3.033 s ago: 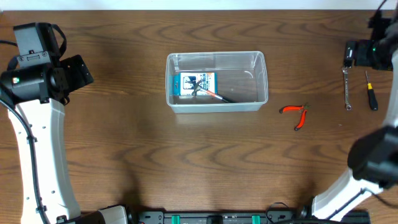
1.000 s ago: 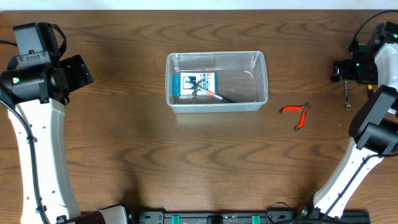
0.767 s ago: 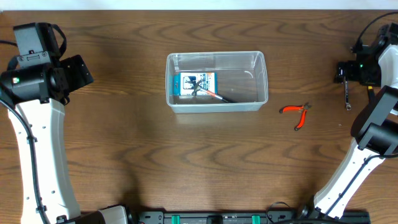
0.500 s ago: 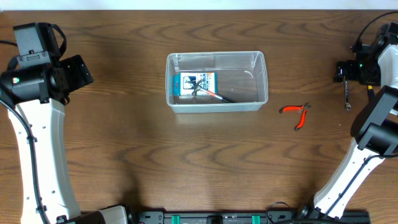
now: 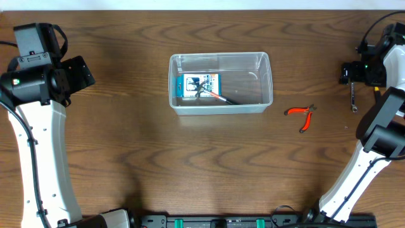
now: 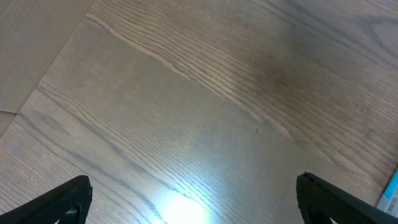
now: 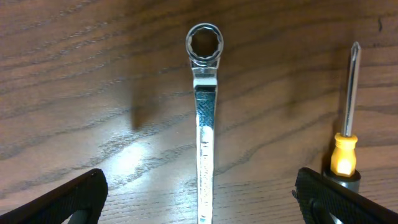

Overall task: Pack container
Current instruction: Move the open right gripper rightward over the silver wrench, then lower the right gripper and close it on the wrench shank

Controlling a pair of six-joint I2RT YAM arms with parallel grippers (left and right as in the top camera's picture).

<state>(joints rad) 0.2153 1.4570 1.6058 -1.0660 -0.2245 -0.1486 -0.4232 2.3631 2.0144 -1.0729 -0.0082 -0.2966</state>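
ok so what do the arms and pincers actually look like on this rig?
The left arm and right arm have white tubular links, black joint housings and a green light near the wrist. A black cable runs along the left arm's white link. The left pincer and right pincer have matte black fingers; no markings are legible.

A dark brown, wavy-grained wood surface (image 5: 190,164) carries a clear, colourless container (image 5: 219,56) at centre frame, a blue-and-white printed box (image 5: 193,85) inside. At right: pliers (image 5: 301,114) with orange-red handles, a shiny silver wrench (image 7: 204,130), and a screwdriver (image 7: 344,157) with a yellow-and-black handle. The left arm (image 5: 39,152) and right arm (image 5: 357,174) are white with black joints.
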